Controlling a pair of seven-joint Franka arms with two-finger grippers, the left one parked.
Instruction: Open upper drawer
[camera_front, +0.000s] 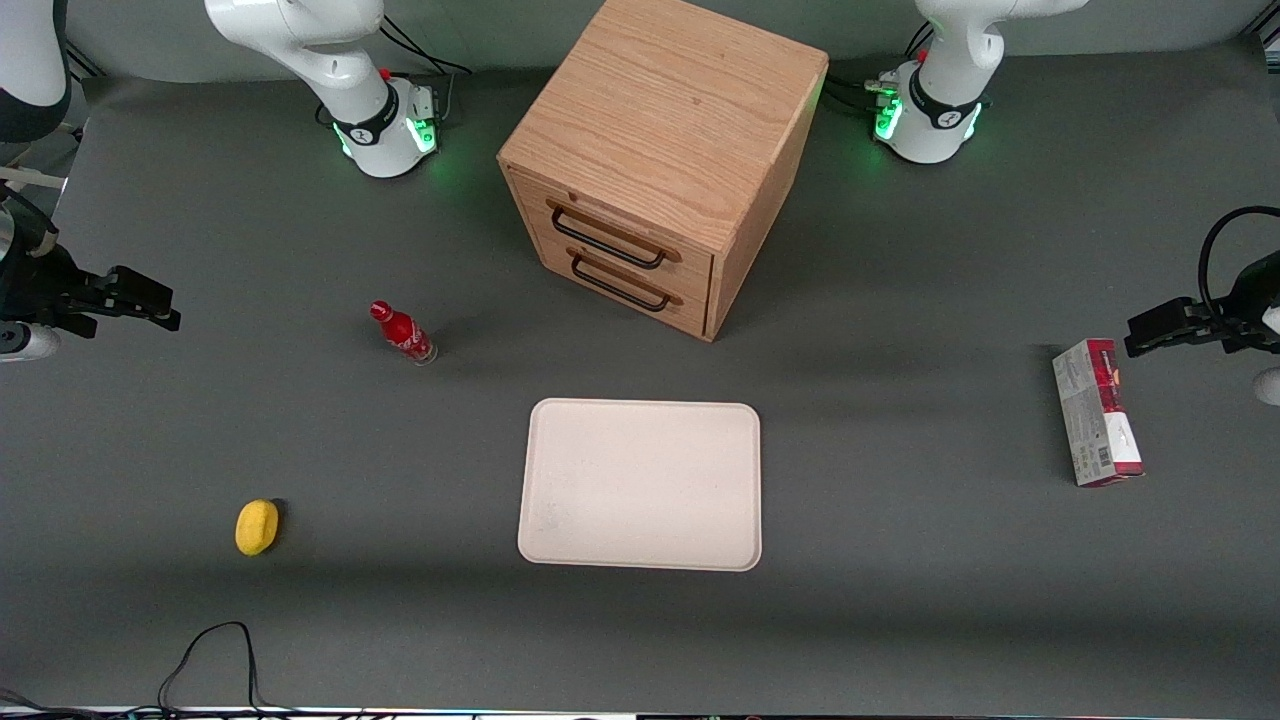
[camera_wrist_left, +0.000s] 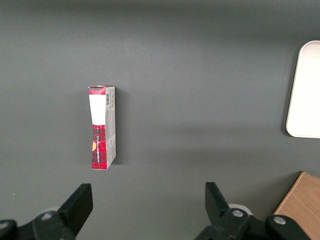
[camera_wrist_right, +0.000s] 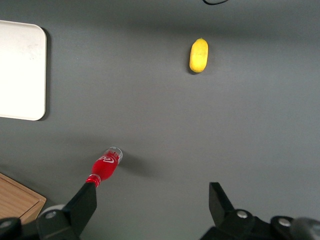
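The upper drawer (camera_front: 612, 232) is shut, its front flush with the cabinet (camera_front: 665, 150). Its long black handle (camera_front: 608, 238) runs across the front, just above the lower drawer (camera_front: 625, 285), which carries a like handle. The cabinet stands at the middle of the table (camera_front: 900, 560), between the two arm bases, turned so that the drawer fronts face partly toward the front camera and partly toward the working arm's end.

The gripper (camera_front: 150, 300) hangs above the table at the working arm's end, well apart from the upper drawer and touching nothing. In the right wrist view its two fingers (camera_wrist_right: 82, 205) stand wide apart with only bare table between them, so it is open and holds nothing.

Between the gripper and the cabinet a red bottle (camera_front: 403, 334) stands upright, nearer the front camera than the drawer fronts. A white tray (camera_front: 641, 484) lies in front of the cabinet, nearer the camera still. A yellow lemon (camera_front: 256, 526) lies toward the working arm's end, nearer the camera than the bottle. A red and white box (camera_front: 1096, 412) lies flat toward the parked arm's end.
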